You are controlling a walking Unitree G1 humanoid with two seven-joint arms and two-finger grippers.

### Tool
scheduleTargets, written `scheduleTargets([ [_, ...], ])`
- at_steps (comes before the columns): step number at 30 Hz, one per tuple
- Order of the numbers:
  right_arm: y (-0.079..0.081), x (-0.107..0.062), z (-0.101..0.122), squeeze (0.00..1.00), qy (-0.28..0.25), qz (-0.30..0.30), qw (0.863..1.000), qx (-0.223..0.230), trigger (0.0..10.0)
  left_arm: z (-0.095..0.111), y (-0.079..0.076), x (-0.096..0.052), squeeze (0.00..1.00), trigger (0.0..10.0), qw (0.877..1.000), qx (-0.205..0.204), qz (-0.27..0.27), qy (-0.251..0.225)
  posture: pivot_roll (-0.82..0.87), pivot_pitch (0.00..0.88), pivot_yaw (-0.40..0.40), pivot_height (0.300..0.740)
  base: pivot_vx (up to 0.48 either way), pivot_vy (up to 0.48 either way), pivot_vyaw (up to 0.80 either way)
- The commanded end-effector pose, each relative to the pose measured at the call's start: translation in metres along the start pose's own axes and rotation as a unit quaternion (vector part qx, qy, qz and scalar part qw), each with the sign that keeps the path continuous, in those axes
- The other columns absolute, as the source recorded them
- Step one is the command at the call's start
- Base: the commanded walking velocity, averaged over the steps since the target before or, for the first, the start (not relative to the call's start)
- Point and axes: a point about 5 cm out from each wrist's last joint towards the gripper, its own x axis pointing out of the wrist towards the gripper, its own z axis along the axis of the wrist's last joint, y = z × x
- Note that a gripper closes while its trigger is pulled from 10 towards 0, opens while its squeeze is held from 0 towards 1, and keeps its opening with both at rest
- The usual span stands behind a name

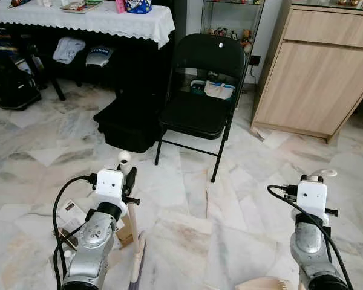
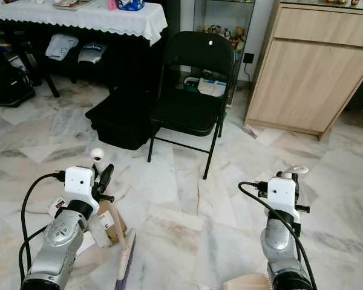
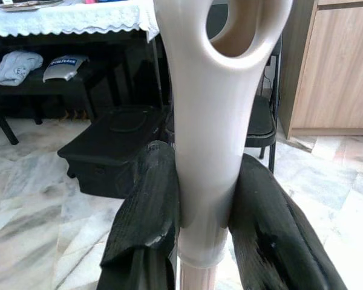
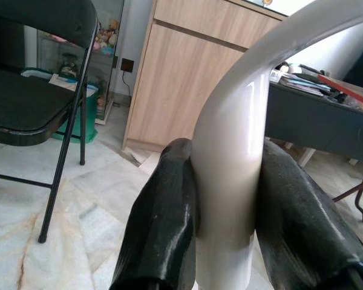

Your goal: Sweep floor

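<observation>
My left gripper (image 1: 128, 176) is shut on the cream broom handle (image 3: 209, 121), just below its looped top end. The handle runs down to the brush head (image 2: 124, 264) on the marble floor beside my left arm. Scraps of cardboard and paper (image 2: 112, 225) lie on the floor right by the brush. My right gripper (image 1: 315, 179) is shut on the curved cream handle of the dustpan (image 4: 230, 139). The dustpan's beige pan (image 1: 263, 284) shows at the bottom edge, by my right arm.
A black folding chair (image 1: 199, 103) stands straight ahead, with a black box (image 1: 130, 124) to its left beside a table under a white lace cloth (image 1: 109, 21). A wooden cabinet (image 1: 320, 78) stands at the right, a black bag (image 1: 12, 84) at the far left.
</observation>
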Motion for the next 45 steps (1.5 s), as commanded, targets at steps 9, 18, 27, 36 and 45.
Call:
scheduleTargets([
  [9,0.003,0.001,0.003,1.00,-0.012,0.011,1.000,-0.003,10.0,0.006,0.002,0.002,0.00,10.0,1.000,0.004,0.002,-0.015,0.09,0.059,0.012,0.740,0.000,0.000,0.00],
  [18,0.007,0.001,0.004,0.00,-0.011,0.022,1.000,-0.003,10.0,0.006,0.001,0.001,0.00,10.0,1.000,0.003,0.005,-0.016,0.09,0.061,0.004,0.740,0.000,0.000,0.00],
  [27,0.012,-0.002,0.002,0.00,-0.005,0.032,0.999,-0.001,10.0,0.006,0.000,0.001,0.00,10.0,1.000,0.002,0.004,-0.016,0.10,0.062,-0.002,0.740,0.000,0.000,0.00],
  [36,0.013,-0.003,0.001,0.00,0.000,0.032,0.999,0.000,10.0,0.007,-0.001,0.002,0.00,10.0,1.000,0.004,0.000,-0.017,0.10,0.060,-0.001,0.740,0.000,0.000,0.00],
  [45,0.008,-0.003,-0.002,0.00,0.032,-0.021,0.997,0.067,10.0,0.010,-0.002,0.003,0.00,10.0,1.000,0.006,-0.006,-0.021,0.09,0.060,0.005,0.740,0.000,0.000,0.00],
])
